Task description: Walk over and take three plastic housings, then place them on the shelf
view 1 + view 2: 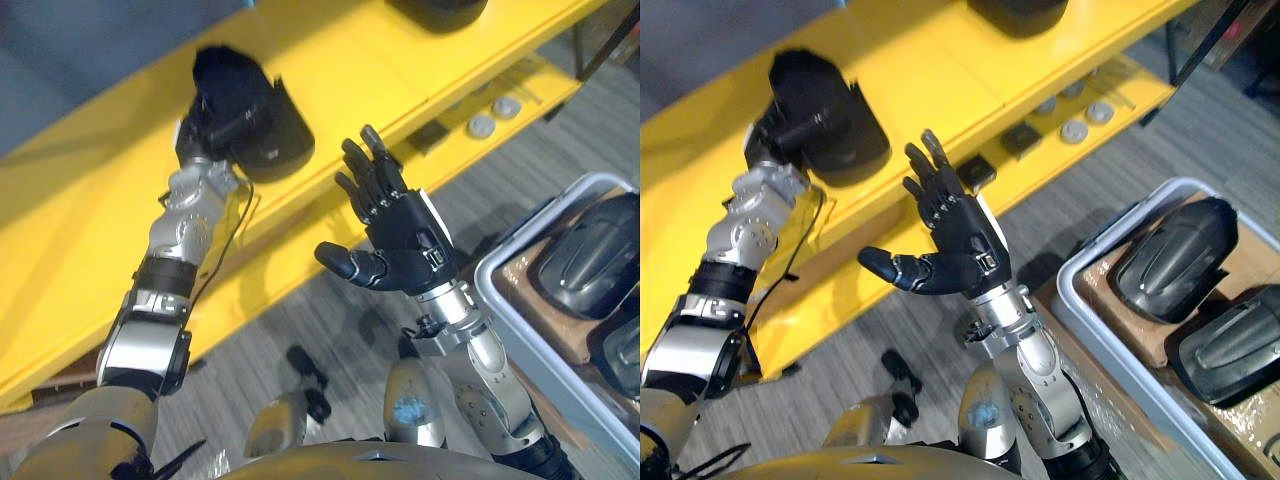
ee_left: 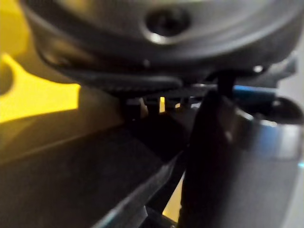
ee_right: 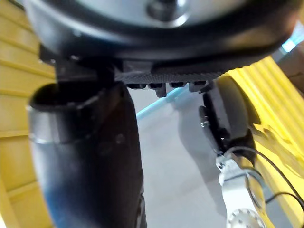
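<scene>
right hand [image 1: 952, 250] spread open, holding nothing; left hand [image 1: 800, 128] is open at black housing [image 1: 860, 135] on yellow shelf [image 1: 940, 70].

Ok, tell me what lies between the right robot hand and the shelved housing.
Only bare yellow shelf separates right robot hand from housing, in both eye views.

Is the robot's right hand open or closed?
Open. The right hand holds nothing; its fingers are straight and its thumb sticks out.
</scene>
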`<state>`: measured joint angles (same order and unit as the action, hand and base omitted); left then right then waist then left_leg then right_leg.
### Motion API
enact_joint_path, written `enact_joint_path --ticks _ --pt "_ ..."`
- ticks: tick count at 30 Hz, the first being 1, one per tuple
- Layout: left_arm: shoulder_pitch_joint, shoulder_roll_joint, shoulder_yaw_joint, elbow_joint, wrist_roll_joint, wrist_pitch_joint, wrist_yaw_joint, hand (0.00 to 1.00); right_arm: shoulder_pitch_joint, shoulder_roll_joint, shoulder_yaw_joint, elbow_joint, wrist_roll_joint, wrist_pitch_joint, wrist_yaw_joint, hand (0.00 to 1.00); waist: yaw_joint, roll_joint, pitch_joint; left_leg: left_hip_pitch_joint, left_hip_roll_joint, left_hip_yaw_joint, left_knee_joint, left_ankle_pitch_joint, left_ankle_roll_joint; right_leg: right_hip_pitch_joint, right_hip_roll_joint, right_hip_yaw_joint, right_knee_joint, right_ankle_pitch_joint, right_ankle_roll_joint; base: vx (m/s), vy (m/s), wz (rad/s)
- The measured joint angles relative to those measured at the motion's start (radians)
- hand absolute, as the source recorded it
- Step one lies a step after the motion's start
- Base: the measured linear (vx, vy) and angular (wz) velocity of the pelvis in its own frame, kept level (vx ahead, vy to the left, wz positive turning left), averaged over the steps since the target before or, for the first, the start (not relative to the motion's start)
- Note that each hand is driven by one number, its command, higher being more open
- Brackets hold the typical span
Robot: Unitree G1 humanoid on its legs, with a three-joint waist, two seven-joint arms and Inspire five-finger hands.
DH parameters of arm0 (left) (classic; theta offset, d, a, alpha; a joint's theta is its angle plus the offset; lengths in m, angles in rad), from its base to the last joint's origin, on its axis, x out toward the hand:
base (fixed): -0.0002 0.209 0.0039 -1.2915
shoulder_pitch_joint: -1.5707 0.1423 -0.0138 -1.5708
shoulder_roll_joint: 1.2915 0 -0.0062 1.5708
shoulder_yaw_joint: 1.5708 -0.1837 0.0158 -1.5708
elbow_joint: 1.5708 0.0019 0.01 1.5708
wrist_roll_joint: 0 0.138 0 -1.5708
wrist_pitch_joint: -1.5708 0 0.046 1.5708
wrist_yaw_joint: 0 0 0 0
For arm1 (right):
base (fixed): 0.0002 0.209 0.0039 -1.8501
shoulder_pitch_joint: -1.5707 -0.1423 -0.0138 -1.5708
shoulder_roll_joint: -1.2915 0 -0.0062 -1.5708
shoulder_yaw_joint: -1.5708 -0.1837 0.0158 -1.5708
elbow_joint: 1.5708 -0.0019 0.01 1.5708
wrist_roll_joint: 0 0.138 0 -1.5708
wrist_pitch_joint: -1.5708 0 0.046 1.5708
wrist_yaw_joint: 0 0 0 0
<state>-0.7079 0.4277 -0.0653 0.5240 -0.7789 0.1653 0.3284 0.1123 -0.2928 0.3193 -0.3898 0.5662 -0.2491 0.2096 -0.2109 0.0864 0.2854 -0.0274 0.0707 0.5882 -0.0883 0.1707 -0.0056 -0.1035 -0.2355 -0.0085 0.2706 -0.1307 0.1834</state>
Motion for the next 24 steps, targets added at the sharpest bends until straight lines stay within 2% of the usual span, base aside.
enact_joint_path --ticks 3,5,10,14,19,21,23,24 --pt "0.044 -0.001 -0.009 0.064 -0.001 0.046 -0.086 1.00 0.008 0.003 -0.065 0.100 0.000 -0.024 0.047 1.00 -0.009 -0.003 -0.064 0.038 0.008 -0.043 -0.001 -0.011 -0.012 0.096 0.007 -0.046 -0.071 0.008 -0.003 0.12 -0.020 0.26" --pt "0.051 -0.003 -0.019 0.091 -0.004 0.058 -0.117 1.00 -0.004 0.003 -0.085 0.155 0.001 -0.041 0.046 1.00 -0.004 -0.006 -0.083 0.049 0.012 -0.059 -0.001 -0.013 -0.014 0.124 0.012 -0.065 -0.098 0.015 -0.007 0.03 -0.003 0.20" --pt "0.057 -0.030 -0.021 0.137 -0.008 0.059 -0.191 1.00 -0.073 0.015 -0.117 0.287 -0.004 -0.063 0.015 1.00 0.013 -0.005 -0.106 0.078 0.012 -0.081 -0.001 -0.013 -0.015 0.193 0.015 -0.093 -0.156 0.037 -0.011 0.01 0.011 0.07" --pt "0.117 -0.029 -0.019 0.119 -0.011 0.053 -0.260 1.00 -0.089 0.026 -0.131 0.318 -0.012 -0.063 -0.012 1.00 0.017 -0.011 -0.139 0.085 0.013 -0.089 -0.001 -0.013 -0.015 0.217 0.019 -0.098 -0.185 0.051 -0.013 0.00 0.006 0.02" --pt "0.286 -0.023 0.022 -0.110 -0.052 0.053 -0.329 1.00 -0.083 0.026 -0.220 0.318 -0.013 -0.063 -0.016 1.00 0.038 -0.018 -0.151 0.088 0.013 -0.097 -0.001 -0.004 -0.012 0.221 0.030 -0.101 -0.186 0.058 -0.019 -0.03 0.009 0.03" --pt "0.377 -0.023 0.065 -0.267 -0.063 0.049 -0.356 1.00 -0.068 0.026 -0.273 0.318 -0.033 -0.064 -0.019 1.00 0.044 -0.018 -0.151 0.084 0.013 -0.108 -0.002 0.000 -0.011 0.221 0.030 -0.112 -0.185 0.057 -0.021 -0.07 0.016 0.10" --pt "0.459 -0.025 0.103 -0.399 -0.086 0.020 -0.369 1.00 -0.051 0.026 -0.298 0.318 -0.051 -0.065 -0.019 1.00 0.046 -0.018 -0.152 0.077 0.013 -0.113 -0.002 -0.001 -0.012 0.217 0.030 -0.117 -0.186 0.052 -0.029 -0.04 0.024 0.08" --pt "0.533 -0.033 0.130 -0.509 -0.086 -0.018 -0.376 1.00 -0.032 0.027 -0.315 0.318 -0.050 -0.066 -0.019 1.00 0.047 -0.018 -0.155 0.068 0.013 -0.118 -0.002 -0.001 -0.012 0.211 0.030 -0.123 -0.185 0.053 -0.029 -0.04 0.039 0.11"
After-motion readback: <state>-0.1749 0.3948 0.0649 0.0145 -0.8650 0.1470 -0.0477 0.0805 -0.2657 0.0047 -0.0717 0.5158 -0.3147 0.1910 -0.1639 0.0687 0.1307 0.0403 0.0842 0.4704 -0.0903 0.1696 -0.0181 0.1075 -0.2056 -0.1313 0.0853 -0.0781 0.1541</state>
